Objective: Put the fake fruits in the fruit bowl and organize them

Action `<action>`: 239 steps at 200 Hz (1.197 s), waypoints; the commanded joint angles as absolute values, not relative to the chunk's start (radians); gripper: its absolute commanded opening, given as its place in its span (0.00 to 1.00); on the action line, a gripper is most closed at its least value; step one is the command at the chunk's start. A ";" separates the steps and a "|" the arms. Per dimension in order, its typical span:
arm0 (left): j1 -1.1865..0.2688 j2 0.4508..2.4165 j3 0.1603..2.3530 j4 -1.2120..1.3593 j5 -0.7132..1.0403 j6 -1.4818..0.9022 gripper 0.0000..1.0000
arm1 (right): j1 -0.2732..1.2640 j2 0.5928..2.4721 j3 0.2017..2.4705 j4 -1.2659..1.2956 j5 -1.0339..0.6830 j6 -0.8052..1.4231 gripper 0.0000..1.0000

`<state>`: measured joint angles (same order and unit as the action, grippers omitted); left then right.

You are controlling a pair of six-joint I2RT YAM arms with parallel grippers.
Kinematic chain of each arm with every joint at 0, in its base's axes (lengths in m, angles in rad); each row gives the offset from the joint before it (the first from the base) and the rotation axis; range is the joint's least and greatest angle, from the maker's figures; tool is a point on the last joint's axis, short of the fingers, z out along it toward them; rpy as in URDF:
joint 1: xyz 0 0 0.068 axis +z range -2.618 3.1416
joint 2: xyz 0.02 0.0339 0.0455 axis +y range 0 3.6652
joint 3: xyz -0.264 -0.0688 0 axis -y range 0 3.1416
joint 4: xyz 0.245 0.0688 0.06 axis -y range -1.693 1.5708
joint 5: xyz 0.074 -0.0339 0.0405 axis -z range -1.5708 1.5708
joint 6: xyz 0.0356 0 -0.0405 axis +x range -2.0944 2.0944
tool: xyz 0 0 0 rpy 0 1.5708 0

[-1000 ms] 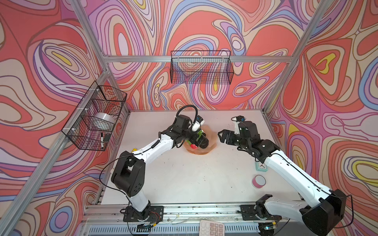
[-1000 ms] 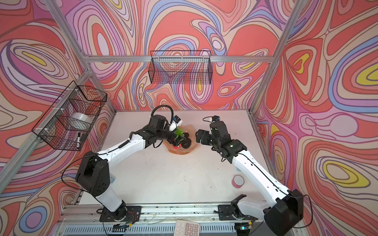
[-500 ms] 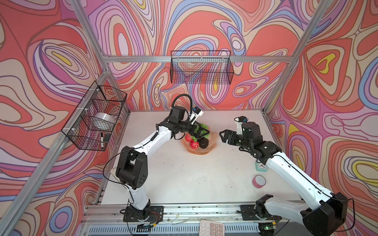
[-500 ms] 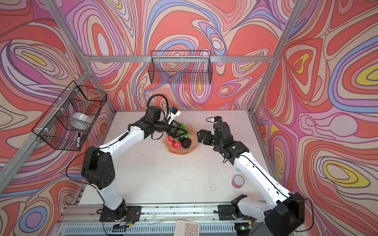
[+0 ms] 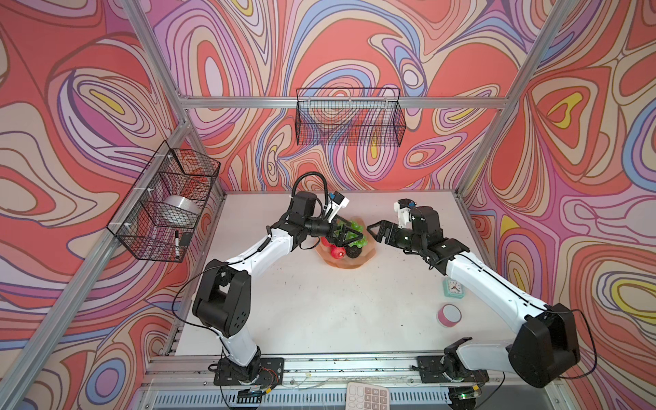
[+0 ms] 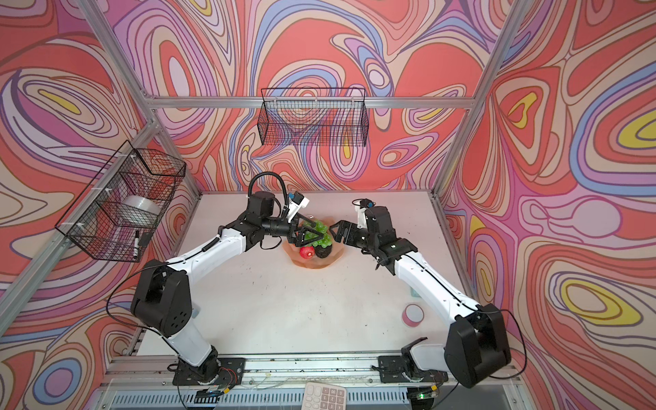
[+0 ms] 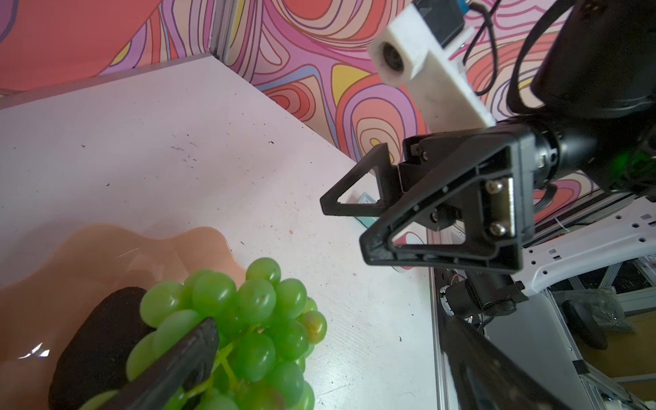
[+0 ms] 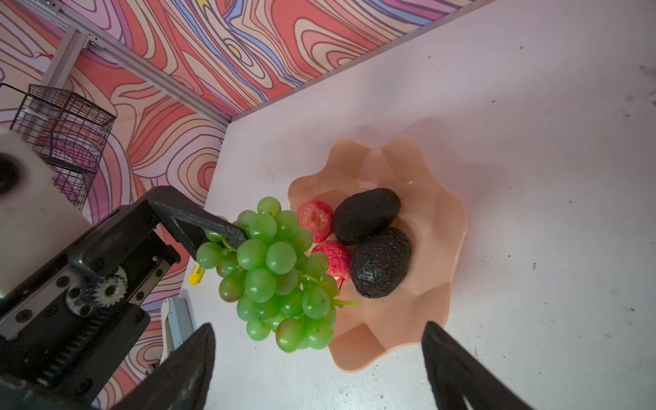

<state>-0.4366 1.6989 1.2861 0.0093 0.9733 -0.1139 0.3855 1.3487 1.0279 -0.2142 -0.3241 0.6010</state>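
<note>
The peach-pink fruit bowl [image 5: 369, 255] [image 6: 337, 256] [image 8: 436, 227] [image 7: 106, 248] sits at mid-table. In it lie two red apples [image 8: 316, 220] [image 8: 335, 259] and two dark avocados [image 8: 365, 214] [image 8: 381, 262]. The bunch of green grapes [image 8: 273, 269] [image 7: 255, 312] [image 5: 356, 234] [image 6: 321, 227] hangs over the bowl's rim, caught against one finger of my left gripper [image 5: 346, 236] [image 6: 310, 236] [image 7: 330, 321]. Its jaws stand wide, open. My right gripper [image 5: 374, 232] [image 6: 335, 230] [image 8: 317, 337] hovers open beside the bowl, facing the grapes and touching nothing.
A pink tape roll [image 5: 449, 315] and a teal clock [image 5: 453, 288] lie at the right by the right arm. Black wire baskets hang on the back wall [image 5: 349, 117] and the left wall [image 5: 163, 202]. A calculator [image 5: 367, 395] lies at the front edge.
My left gripper has risen a little over the bowl, with the grapes at its finger. The right gripper's jaws have narrowed slightly.
</note>
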 commanded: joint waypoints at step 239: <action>-0.369 1.615 1.076 0.847 1.206 -0.584 1.00 | 0.388 1.471 0.962 -0.132 -0.308 0.702 0.88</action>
